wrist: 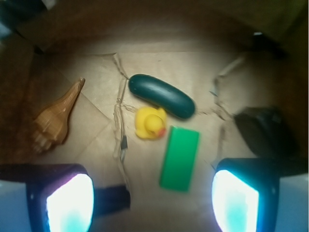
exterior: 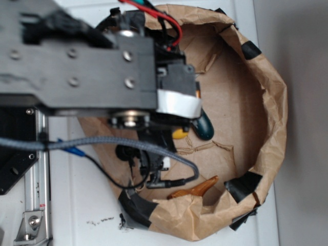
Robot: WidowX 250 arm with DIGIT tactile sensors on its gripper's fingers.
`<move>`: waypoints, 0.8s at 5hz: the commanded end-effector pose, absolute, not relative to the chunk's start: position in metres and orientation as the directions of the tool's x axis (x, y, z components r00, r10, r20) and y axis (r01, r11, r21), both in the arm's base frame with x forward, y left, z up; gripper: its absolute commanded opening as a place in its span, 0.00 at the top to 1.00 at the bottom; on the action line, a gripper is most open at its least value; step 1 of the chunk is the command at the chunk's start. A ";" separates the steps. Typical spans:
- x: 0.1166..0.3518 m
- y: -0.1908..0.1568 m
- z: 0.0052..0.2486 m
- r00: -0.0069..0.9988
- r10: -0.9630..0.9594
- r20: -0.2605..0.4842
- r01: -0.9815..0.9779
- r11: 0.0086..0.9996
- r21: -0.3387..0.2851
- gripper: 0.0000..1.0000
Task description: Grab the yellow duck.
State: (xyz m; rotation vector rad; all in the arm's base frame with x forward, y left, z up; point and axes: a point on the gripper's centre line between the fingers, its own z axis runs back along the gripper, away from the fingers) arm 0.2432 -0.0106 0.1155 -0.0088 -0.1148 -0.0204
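Two glowing pads (wrist: 70, 203) of the gripper (wrist: 152, 203) stood wide apart, holding nothing. Ahead, the small yellow rubber duck (wrist: 150, 123) sat touching, as far as blur allowed, a dark green oblong piece (wrist: 161, 95) and flat green block (wrist: 179, 158); closing could pinch the block instead.

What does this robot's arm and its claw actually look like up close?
The arm is boxy black metal with silver screws, a white band near the wrist, red wires on top and a grey braided cable running underneath. The gripper has two dark fingers whose inner pads glow pale blue-white in the wrist view.
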 end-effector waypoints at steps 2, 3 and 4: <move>0.258 -0.011 0.080 0.982 -0.108 0.152 0.120 0.990 -0.077 0.00; 0.262 -0.034 0.077 0.978 -0.139 0.157 0.155 0.983 -0.097 0.00; 0.268 -0.049 0.066 0.976 -0.159 0.149 0.176 0.979 -0.108 0.00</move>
